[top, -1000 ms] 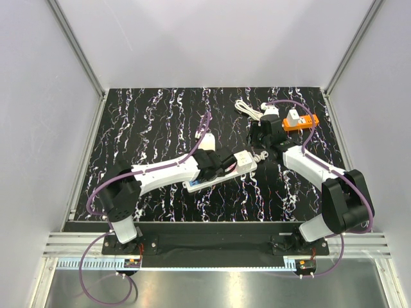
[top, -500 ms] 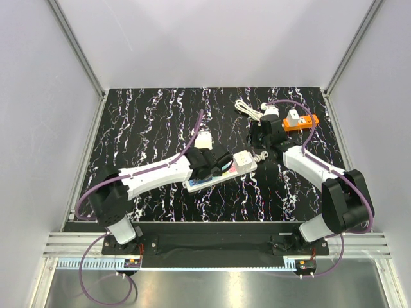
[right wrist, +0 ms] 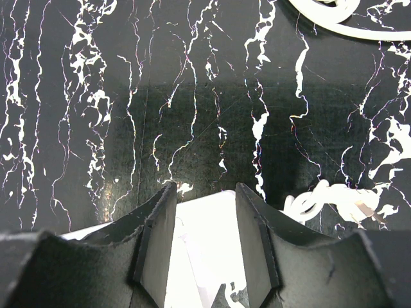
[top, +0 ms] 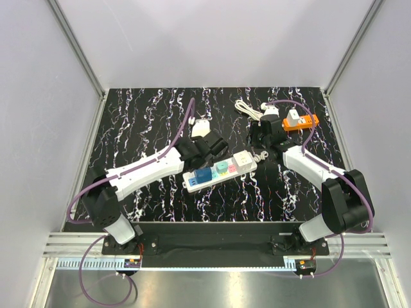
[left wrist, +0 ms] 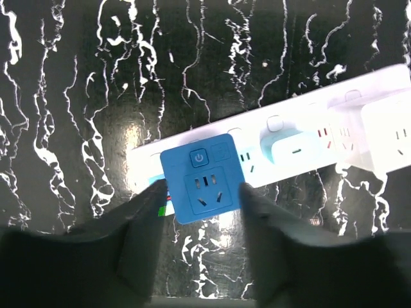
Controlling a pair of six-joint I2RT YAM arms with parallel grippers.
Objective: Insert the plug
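Observation:
A white power strip point(top: 221, 171) lies slanted mid-table. A blue plug point(top: 203, 176) with a socket face sits on the strip's left part, also seen as the blue plug point(left wrist: 200, 178) in the left wrist view. My left gripper point(top: 213, 149) hovers just behind the strip, clear of the plug. In its own view the left gripper point(left wrist: 204, 194) stands open, fingers as far apart as the plug is wide, gripping nothing. My right gripper point(top: 260, 142) is at the strip's right end. The right gripper point(right wrist: 205, 192) is part open at the white strip end point(right wrist: 209, 244).
A pale green plug point(left wrist: 295, 144) and a white block point(left wrist: 385, 131) also sit on the strip. An orange strip point(top: 302, 122), a coiled white cable point(top: 246, 107) and a small white adapter point(top: 201, 127) lie farther back. A curled white cord point(right wrist: 321, 199) lies beside the right fingers.
My left arm has drawn back up off the strip, leaving the blue plug seated on it. The right arm has not moved.

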